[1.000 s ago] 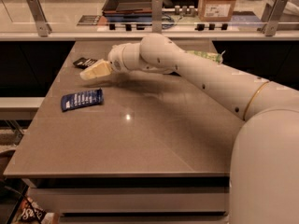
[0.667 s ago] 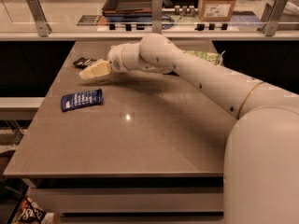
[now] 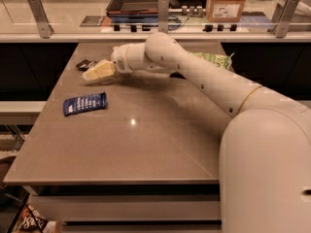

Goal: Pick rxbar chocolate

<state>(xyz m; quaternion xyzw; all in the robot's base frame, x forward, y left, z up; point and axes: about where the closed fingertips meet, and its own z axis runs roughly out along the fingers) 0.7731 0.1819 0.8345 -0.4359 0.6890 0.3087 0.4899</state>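
A grey-brown worktop (image 3: 146,149) is seen before a railed counter on which a cardboard box (image 3: 227,1) is set. The white arm (image 3: 194,72) is stretched from the lower right to the far left corner, where the tool (image 3: 95,72) is held low; whether it is spread or pressed together cannot be told. The rxbar chocolate (image 3: 84,64), dark and flat, is found just behind the tool, partly hidden. A blue-wrapped bar (image 3: 85,103) is laid nearer, apart.

glossy smooth table (image 3: 146,149); matt plastic pincer (image 3: 93,73) at the rxbar chocolate (image 3: 85,64).
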